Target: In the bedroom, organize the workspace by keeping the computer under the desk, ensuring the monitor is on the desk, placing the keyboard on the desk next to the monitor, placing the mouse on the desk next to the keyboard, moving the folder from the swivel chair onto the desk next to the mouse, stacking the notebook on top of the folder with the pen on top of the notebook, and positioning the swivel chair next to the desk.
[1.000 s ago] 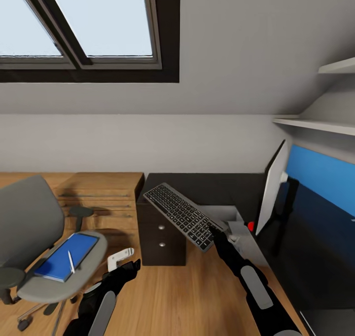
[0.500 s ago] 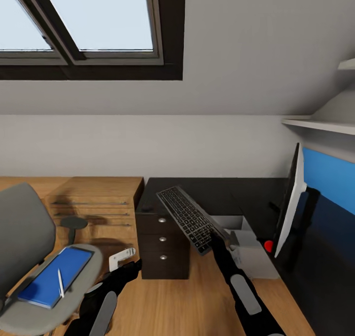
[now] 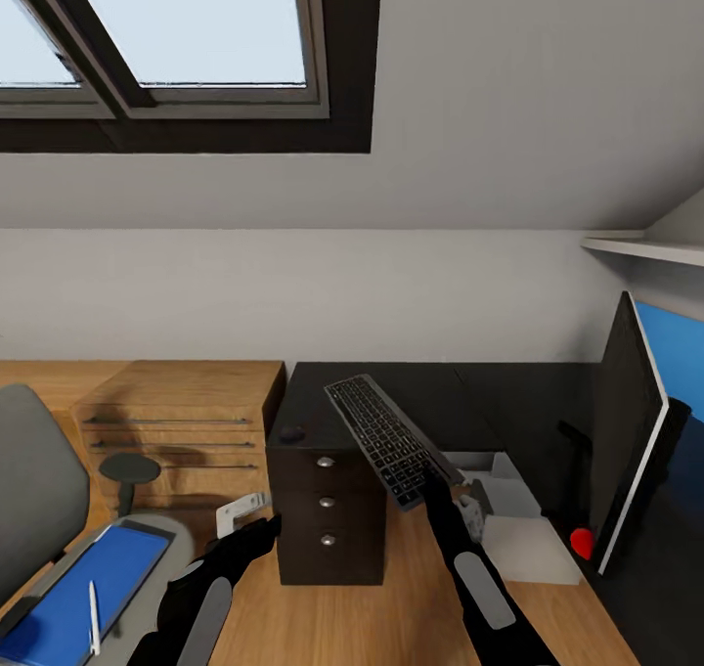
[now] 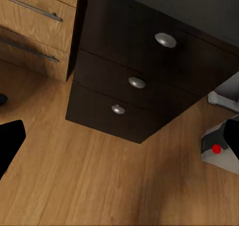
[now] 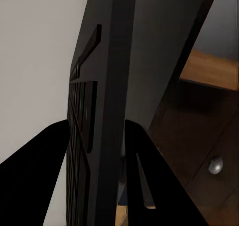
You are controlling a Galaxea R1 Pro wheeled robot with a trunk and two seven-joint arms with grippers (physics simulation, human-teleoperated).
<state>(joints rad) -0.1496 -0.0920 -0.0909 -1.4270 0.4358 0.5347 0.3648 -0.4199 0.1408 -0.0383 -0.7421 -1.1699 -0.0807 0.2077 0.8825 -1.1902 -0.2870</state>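
Observation:
My right gripper (image 3: 437, 482) is shut on the near end of the silver-framed keyboard (image 3: 387, 438), holding it tilted above the corner of the black desk (image 3: 460, 392). In the right wrist view the keyboard (image 5: 102, 86) stands edge-on between the fingers (image 5: 50, 161). My left gripper (image 3: 244, 519) hangs open over the floor in front of the drawer unit (image 4: 129, 81). The mouse (image 3: 290, 433) lies on the desk corner. The monitor (image 3: 631, 441) stands at the right. The grey computer (image 3: 518, 534) sits on the floor. On the swivel chair (image 3: 29, 490) lie the blue folder (image 3: 68, 607) and white pen (image 3: 95, 619). I cannot make out the notebook.
A light-wood chest of drawers (image 3: 181, 412) stands left of the desk. A skylight (image 3: 186, 30) sits in the sloped ceiling above. A white shelf (image 3: 645, 247) and a blue wall panel (image 3: 675, 348) are at the right. Wooden floor (image 4: 99, 186) lies between the chair and the drawers.
The whole view has shifted: the desk's drawers look nearer, the chair has slid to the lower left edge and the monitor to the right. The keyboard stays in my right gripper.

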